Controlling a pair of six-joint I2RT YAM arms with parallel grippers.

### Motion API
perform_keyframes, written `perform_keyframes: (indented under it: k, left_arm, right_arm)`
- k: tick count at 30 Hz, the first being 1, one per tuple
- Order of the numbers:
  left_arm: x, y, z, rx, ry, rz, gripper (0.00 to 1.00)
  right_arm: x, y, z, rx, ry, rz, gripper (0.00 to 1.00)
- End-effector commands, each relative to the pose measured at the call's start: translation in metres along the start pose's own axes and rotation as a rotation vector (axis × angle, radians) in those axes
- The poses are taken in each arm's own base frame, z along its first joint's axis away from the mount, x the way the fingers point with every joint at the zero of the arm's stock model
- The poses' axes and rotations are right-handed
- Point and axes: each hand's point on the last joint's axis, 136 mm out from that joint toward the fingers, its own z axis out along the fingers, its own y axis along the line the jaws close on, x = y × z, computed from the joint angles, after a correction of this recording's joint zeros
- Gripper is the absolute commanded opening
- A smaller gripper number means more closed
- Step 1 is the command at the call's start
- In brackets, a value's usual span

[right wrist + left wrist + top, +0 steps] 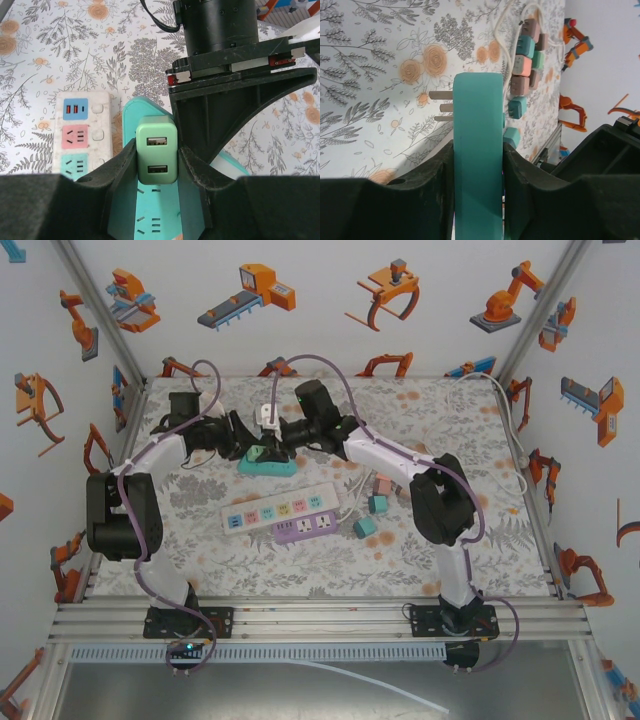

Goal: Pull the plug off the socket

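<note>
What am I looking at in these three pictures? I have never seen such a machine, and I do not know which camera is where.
These are two robot arms bolted at a table's near edge. The top picture looks down from above and behind them; the other two come from wrist cameras. The left gripper is shut on a teal power strip. The right gripper is shut on a green plug with two USB ports, against that strip. On the flowered table lie a white power strip, a purple strip and small coloured adapters.
</note>
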Motion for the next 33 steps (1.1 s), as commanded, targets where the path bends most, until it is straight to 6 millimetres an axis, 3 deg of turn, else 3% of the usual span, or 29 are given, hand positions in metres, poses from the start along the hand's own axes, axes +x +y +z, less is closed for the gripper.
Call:
perform_keyframes:
  k: [1, 7, 11, 13, 17, 19, 22, 26, 33]
  left_arm:
    - [0.026, 0.021, -0.002, -0.122, 0.097, 0.045, 0.27]
    - [0.017, 0.015, -0.007, -0.129, 0.085, 0.078, 0.30]
    - [0.011, -0.001, -0.002, -0.044, 0.079, 0.041, 0.57]
    - [0.013, -0.006, 0.003, -0.016, 0.089, 0.030, 0.63]
    - [0.024, -0.005, 0.016, -0.012, 0.130, 0.012, 0.64]
    - [0.028, -0.004, 0.021, -0.007, 0.149, -0.006, 0.62]
    - [0.032, -0.010, 0.028, 0.025, 0.179, -0.021, 0.46]
    - [0.037, -0.002, 0.033, -0.003, 0.203, -0.049, 0.28]
    - [0.040, 0.011, 0.022, -0.112, 0.239, 0.036, 0.20]
  right_arm:
    - [-0.064, -0.039, -0.041, 0.172, -0.106, -0.189, 0.23]
    - [-0.061, -0.038, -0.045, 0.177, -0.102, -0.186, 0.22]
    - [-0.050, -0.032, -0.043, 0.157, -0.082, -0.191, 0.22]
    - [-0.045, -0.029, -0.042, 0.144, -0.069, -0.202, 0.22]
    - [-0.046, -0.030, -0.041, 0.134, -0.072, -0.219, 0.22]
    - [-0.048, -0.031, -0.041, 0.132, -0.079, -0.227, 0.22]
    - [-0.049, -0.032, -0.040, 0.134, -0.080, -0.232, 0.22]
    - [-0.047, -0.037, -0.042, 0.165, -0.050, -0.251, 0.21]
    - [-0.055, -0.046, -0.062, 0.229, -0.037, -0.246, 0.21]
